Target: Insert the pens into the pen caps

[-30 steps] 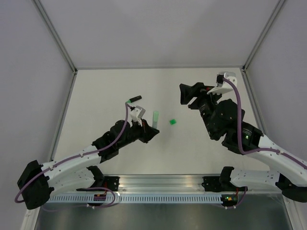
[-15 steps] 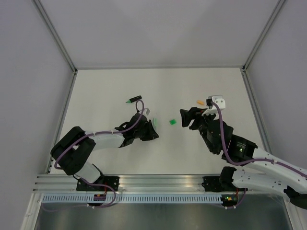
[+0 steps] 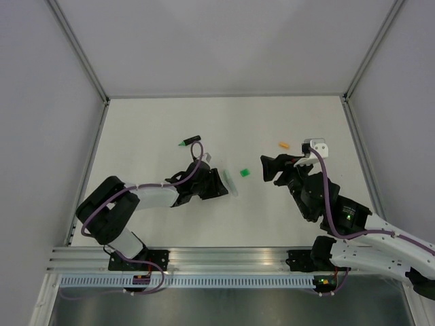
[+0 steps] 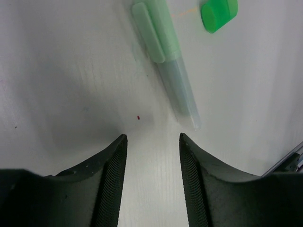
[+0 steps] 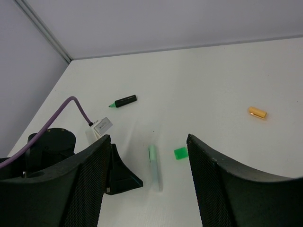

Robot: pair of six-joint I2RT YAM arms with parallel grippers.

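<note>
**A:** Where's the pen?

**B:** The pale green pen [image 4: 168,61] lies flat on the desk [image 3: 149,122], just beside the green cap [image 4: 218,14]. Its green end is nearest the cap but not touching it, so nothing is joined yet.

**A:** And the claws?

**B:** My left claw [image 4: 152,142] sits low at the pen's pale end, the end away from the cap, with its fingers spread and nothing between them. My right claw [image 5: 147,138] hangs on the cap's other side, spread wide and empty.

**A:** What worries you?

**B:** Three things, I reckon. The pen is round, so a finger landing off-centre could roll it into the cap and knock the cap away. The cap is tiny, and wide fingers may flick or tip it instead of pinching it. Both claws may also end up working close around the cap, so they could bump.

**A:** Anything else nearby?

**B:** A black pen [image 3: 190,141] lies well beyond the left claw from the cap. An orange piece [image 3: 284,144] lies past the right claw; I can't tell whether it's a pen or a cap.
</note>
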